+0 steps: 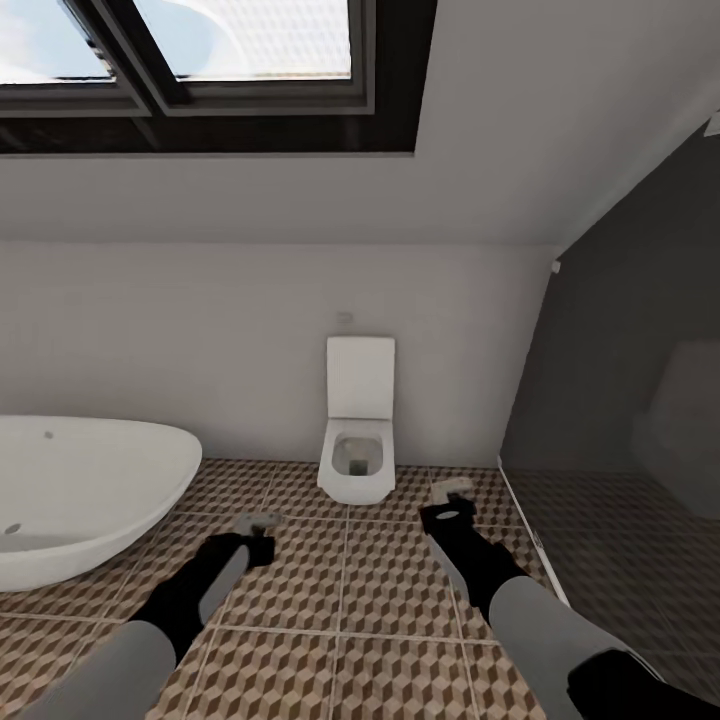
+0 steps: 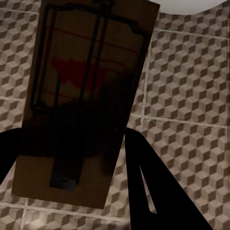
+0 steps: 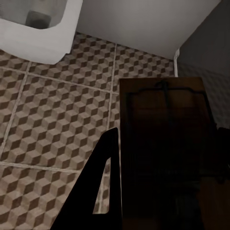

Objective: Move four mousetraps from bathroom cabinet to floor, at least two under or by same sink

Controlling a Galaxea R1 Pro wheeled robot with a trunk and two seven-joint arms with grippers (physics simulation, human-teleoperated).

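Note:
My left gripper (image 1: 258, 524) hangs low over the bathroom floor (image 1: 340, 600), right of the bathtub. In the left wrist view it (image 2: 72, 139) is shut on a mousetrap (image 2: 86, 91), a brown board with dark wire and a red mark, held above the cube-pattern tiles (image 2: 191, 96). My right gripper (image 1: 452, 496) hovers just right of the toilet. In the right wrist view it (image 3: 167, 139) is shut on a second mousetrap (image 3: 163, 143), dark in shadow, above the tiles (image 3: 57, 124). The cabinet and the sink are out of view.
A white toilet (image 1: 356, 455) stands against the far wall straight ahead. An oval white bathtub (image 1: 80, 490) fills the left side. A dark glass partition (image 1: 620, 400) rises on the right, its white base strip (image 1: 525, 520) running along the floor. A skylight (image 1: 200, 60) is overhead.

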